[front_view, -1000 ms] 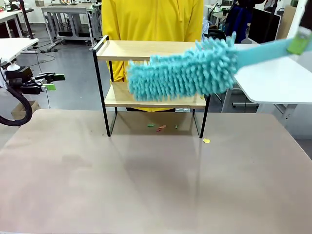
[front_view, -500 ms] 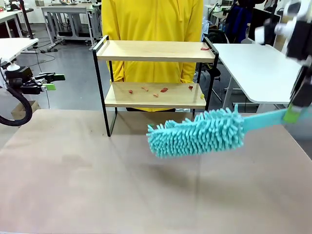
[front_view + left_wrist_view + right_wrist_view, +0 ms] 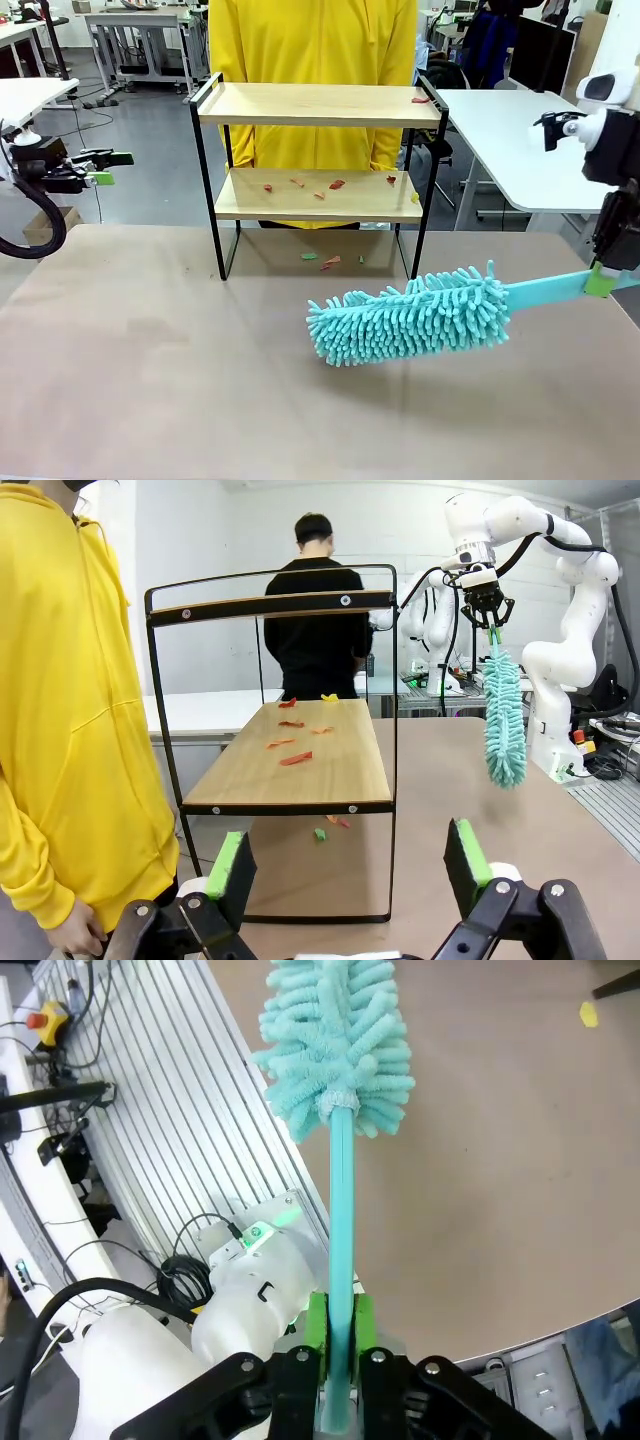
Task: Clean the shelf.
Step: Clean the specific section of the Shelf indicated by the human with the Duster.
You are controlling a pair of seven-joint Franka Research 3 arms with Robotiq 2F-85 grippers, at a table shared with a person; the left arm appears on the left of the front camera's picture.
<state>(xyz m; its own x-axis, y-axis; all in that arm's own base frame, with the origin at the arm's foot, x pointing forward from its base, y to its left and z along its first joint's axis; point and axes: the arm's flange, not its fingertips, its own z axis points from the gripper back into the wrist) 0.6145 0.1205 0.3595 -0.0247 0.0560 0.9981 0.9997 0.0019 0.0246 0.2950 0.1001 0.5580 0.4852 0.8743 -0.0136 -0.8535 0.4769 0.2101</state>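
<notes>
Now | right pincer (image 3: 600,281) clamped shut on teal duster (image 3: 410,318) handle | duster dropped from shelf height to low over bench (image 3: 150,380) | shelf (image 3: 318,103) far centre | red scraps (image 3: 337,184) on lower board: cleaning unfinished | left pincer (image 3: 105,168) wide open, empty.

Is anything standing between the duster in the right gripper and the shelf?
Nothing visible does. The right gripper holds the duster over the table, in front of the shelf; only small scraps lie under the shelf.
</notes>
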